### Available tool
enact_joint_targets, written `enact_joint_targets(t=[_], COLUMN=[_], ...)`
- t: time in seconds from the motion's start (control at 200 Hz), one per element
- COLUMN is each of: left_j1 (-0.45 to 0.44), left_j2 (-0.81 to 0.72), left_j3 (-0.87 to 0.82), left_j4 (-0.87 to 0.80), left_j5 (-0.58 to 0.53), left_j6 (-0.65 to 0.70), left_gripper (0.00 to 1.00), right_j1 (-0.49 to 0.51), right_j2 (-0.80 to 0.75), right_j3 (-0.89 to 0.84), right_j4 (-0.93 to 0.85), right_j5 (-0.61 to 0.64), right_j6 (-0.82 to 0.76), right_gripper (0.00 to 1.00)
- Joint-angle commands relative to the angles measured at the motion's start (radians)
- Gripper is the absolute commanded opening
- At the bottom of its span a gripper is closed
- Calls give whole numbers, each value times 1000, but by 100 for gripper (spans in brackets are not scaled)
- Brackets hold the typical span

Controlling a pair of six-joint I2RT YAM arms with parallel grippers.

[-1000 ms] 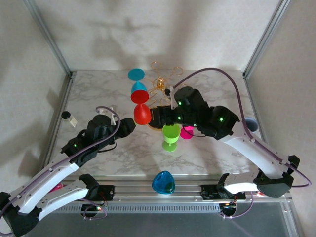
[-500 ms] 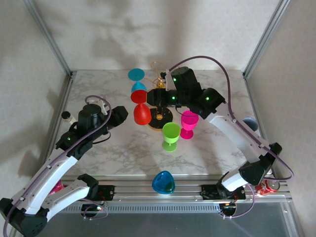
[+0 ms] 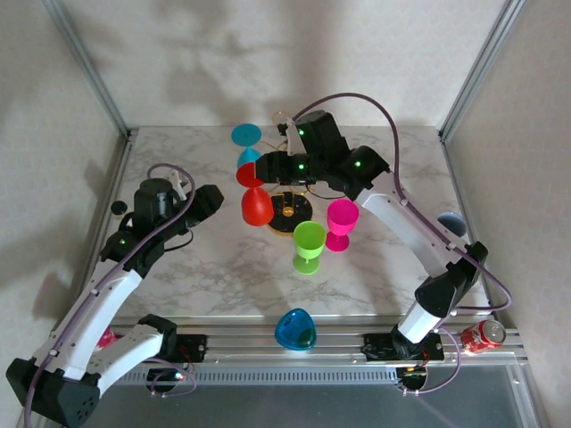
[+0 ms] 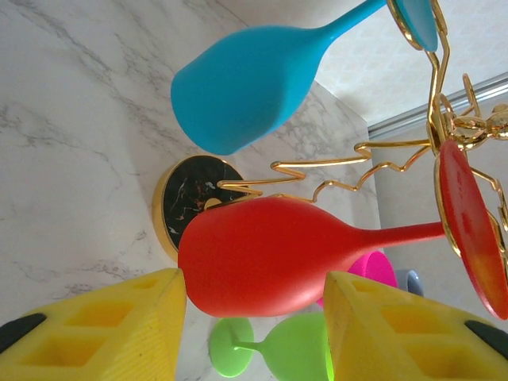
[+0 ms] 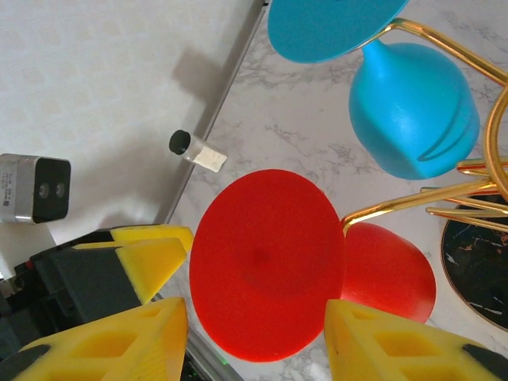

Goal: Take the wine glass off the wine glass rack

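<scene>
Two robot arms reach over a marble table point(image 3: 205, 267) toward a gold wire wine glass rack point(image 3: 291, 207) with a round black base. A red wine glass point(image 4: 262, 254) hangs upside down on the rack, its flat foot caught in a looped gold arm, its bowl lowest; it has not been lifted off.

The left claw point(image 4: 254, 278) is partly open. Its yellow fingers stand apart with the red bowl straight ahead, spanning the gap between them. From above, a strip of table shows between fingertips and bowl, so this claw holds nothing. Beyond the bowl, on its far side from this claw, a green glass point(image 3: 310, 241) and a pink glass point(image 3: 341, 217) stand upright.

The right claw point(image 5: 255, 305) is partly open too and points at the red glass's foot, which faces it flat-on (a red disc nearly as wide as the gap). The foot sits just past the fingertips; whether a finger touches its rim cannot be made out. Ahead of this claw and to the right in its wrist view, a blue wine glass point(image 5: 413, 111) hangs upside down from a neighbouring arm of the rack. Ahead and to the left, a small black-capped vial point(image 5: 198, 152) stands near the table's edge.
</scene>
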Motion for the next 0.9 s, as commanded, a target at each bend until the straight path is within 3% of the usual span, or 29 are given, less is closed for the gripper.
enact_joint_targets(t=[0.0, 0.896], left_j1=[14, 55], left_j2=[-4, -18], left_j3=[15, -15], left_j4=[31, 102], left_j5=[36, 89], left_j6=[28, 13], left_gripper=[50, 50], right_j1=[-9, -9], right_j2=[17, 107], right_j3=[49, 139], right_j4=[-55, -116], right_j5=[25, 13], right_j6=[-21, -28], right_gripper=[48, 45])
